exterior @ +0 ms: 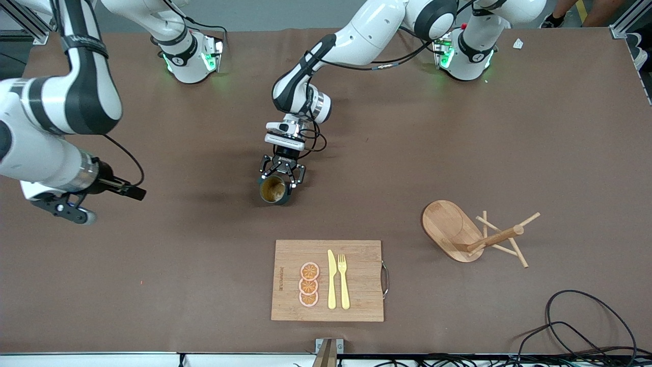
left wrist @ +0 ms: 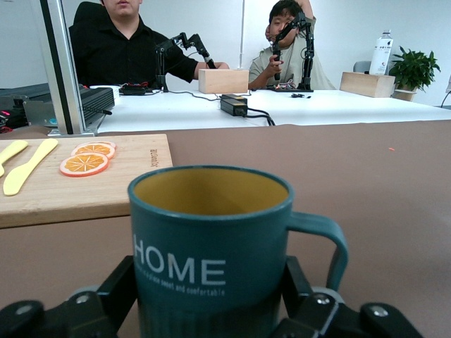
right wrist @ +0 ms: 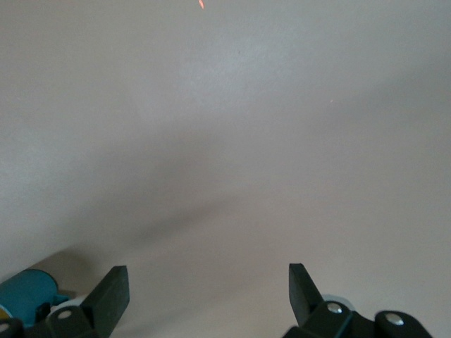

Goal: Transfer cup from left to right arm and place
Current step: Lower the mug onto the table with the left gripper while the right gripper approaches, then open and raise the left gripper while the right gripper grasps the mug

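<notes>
The dark teal cup, with a yellowish-brown inside, is near the middle of the table, farther from the front camera than the cutting board. My left gripper is opening around it, one finger on each side of its body. In the left wrist view the cup fills the picture, upright, reading "HOME", with its handle sticking out sideways. I cannot tell whether it touches the table. My right gripper hangs open and empty over the right arm's end of the table. In the right wrist view the cup shows at the edge.
A wooden cutting board near the front edge carries orange slices, a yellow knife and a yellow fork. A wooden peg rack lies tipped over toward the left arm's end. Black cables lie at the front corner.
</notes>
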Controlling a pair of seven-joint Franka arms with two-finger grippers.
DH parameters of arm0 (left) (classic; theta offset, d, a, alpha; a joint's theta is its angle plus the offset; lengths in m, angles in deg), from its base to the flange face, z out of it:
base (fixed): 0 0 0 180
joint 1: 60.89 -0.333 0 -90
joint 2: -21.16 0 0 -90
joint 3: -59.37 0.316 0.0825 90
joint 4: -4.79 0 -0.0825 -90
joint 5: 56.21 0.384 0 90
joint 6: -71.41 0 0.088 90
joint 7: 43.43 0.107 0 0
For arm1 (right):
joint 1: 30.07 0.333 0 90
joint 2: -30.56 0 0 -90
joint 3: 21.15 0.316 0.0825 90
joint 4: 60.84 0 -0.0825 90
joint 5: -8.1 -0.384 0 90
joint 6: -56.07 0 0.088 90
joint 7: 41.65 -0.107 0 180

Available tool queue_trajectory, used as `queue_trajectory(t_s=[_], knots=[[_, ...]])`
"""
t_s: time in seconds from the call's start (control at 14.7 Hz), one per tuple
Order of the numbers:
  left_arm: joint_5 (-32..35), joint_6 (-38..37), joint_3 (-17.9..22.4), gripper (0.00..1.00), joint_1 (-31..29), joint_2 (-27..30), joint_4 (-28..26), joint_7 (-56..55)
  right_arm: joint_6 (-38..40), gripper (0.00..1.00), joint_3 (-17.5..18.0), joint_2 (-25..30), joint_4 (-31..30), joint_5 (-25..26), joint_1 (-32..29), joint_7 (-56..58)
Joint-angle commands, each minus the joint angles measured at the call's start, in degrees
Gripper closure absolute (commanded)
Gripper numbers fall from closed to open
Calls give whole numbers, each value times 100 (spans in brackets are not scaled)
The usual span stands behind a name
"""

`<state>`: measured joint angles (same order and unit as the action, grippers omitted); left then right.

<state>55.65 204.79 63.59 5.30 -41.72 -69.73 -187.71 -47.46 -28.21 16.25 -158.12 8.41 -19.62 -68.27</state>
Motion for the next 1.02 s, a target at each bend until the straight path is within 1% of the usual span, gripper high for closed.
queue_trajectory(t_s=[0.0,0.14,0.27,0.34,0.48,0.61,0.68,0.82,0.95], knots=[[29,40,-52,0,78,-76,8,-276,-71,0,-24,-134,-1,-13,175,-761],[-119,40,-289,0,113,2,-246,-294,-80,0,-24,-213,8,-13,412,-1597],[-505,40,-404,0,113,65,-440,-259,-106,0,-24,-292,8,-31,589,-2055],[-733,31,-448,0,122,73,-493,-241,-107,0,-24,-301,-1,-118,633,-2284],[-1199,-39,-571,0,122,257,-695,-189,-150,0,-24,-318,-1,-486,668,-2575],[-1586,-48,-642,0,122,529,-958,-162,-203,0,-24,-327,-18,-620,703,-2873],[-1849,-57,-650,0,122,678,-1090,-162,-229,0,-24,-362,-18,-620,791,-3136],[-2499,-223,-825,0,122,1056,-1345,-153,-370,0,-33,-441,-18,-620,993,-3611],[-3341,-495,-905,0,113,1460,-1539,-31,-527,0,-32,-503,-18,-611,1168,-3666]])
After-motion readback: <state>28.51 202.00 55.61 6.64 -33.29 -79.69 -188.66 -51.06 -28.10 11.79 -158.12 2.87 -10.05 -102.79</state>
